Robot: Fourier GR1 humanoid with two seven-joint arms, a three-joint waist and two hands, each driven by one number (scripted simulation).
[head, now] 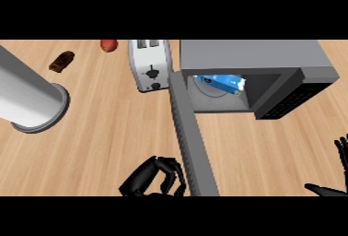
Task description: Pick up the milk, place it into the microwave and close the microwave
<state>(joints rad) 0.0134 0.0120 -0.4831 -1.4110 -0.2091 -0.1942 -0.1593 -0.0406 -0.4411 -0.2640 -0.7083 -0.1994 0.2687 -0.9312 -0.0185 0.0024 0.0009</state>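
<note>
Everything is placed from the open microwave door [188, 138], seen edge-on as a long bar running from its hinge toward the robot. Left of the hinge stands a toaster [149, 64]. Just left of the door's free end sits the left hand [146, 179], fingers curled on nothing; contact with the door is unclear. Right of the hinge, the milk carton [221, 83] already lies inside the microwave [272, 55]. Well right, the right hand [326, 190] rests with fingers spread. Closing likely falls to the nearer left hand, pushing rightward.
</note>
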